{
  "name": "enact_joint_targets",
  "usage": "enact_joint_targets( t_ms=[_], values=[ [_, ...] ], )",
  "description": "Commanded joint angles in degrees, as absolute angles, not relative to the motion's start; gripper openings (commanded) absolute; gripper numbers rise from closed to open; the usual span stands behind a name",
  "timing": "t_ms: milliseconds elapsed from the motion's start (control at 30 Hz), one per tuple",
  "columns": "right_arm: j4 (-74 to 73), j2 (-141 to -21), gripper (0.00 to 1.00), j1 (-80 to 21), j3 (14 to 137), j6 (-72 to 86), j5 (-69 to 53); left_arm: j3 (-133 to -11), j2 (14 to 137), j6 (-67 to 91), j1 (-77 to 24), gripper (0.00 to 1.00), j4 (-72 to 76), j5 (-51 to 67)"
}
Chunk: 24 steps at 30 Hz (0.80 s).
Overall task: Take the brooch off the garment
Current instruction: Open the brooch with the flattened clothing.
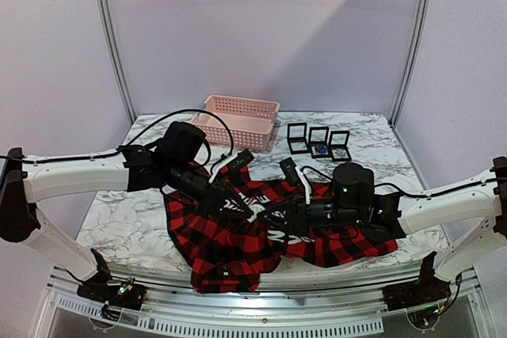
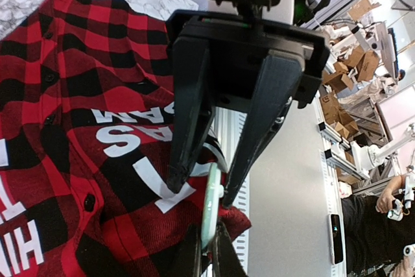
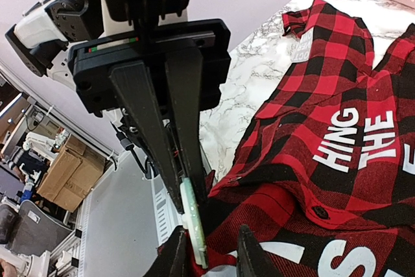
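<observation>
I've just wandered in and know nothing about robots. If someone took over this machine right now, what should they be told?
Left gripper: nearly shut, its fingers clamping the brooch.
Right gripper: closing on the brooch, a pale green disc seen edge-on.
Garment: crumpled on the table between the arms; the brooch sits at a raised fold.
Done: brooch grasped.
Left: it looks attached to the cloth; pull it free, probably while the right gripper holds the fabric.

Matt woven flannel cloth garment [image 1: 222, 252]
</observation>
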<state>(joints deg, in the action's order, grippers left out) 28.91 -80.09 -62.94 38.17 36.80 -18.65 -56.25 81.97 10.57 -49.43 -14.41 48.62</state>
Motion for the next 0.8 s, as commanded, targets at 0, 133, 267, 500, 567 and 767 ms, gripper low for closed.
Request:
enact_joint_targets(
  t_ms=[0,133,267,500,567,767],
  values=[
    [30.1,-81.4,0.22,-63.1,38.0,37.0,-19.3,-56.2,81.0,10.2,-49.1,0.00,-13.3,50.0],
    [30.4,-81.9,0.19,-63.2,37.8,37.3,-19.6,-56.2,80.9,10.2,-49.0,0.00,-13.4,49.9],
    [30.7,-82.1,0.15,-63.2,37.6,37.7,-19.8,-56.2,80.8,10.1,-48.9,0.00,-13.3,50.1],
    [32.4,-83.0,0.01,-63.0,36.5,39.0,-19.7,-56.2,80.8,9.6,-48.9,0.00,-13.7,50.1],
    [33.4,-83.3,0.00,-63.0,36.0,39.6,-19.9,-56.1,80.8,9.5,-48.9,0.00,-13.7,50.3],
    [33.5,-84.2,0.00,-62.3,35.9,41.2,-19.3,-56.2,80.6,9.0,-48.9,0.00,-14.1,50.1]
  ],
)
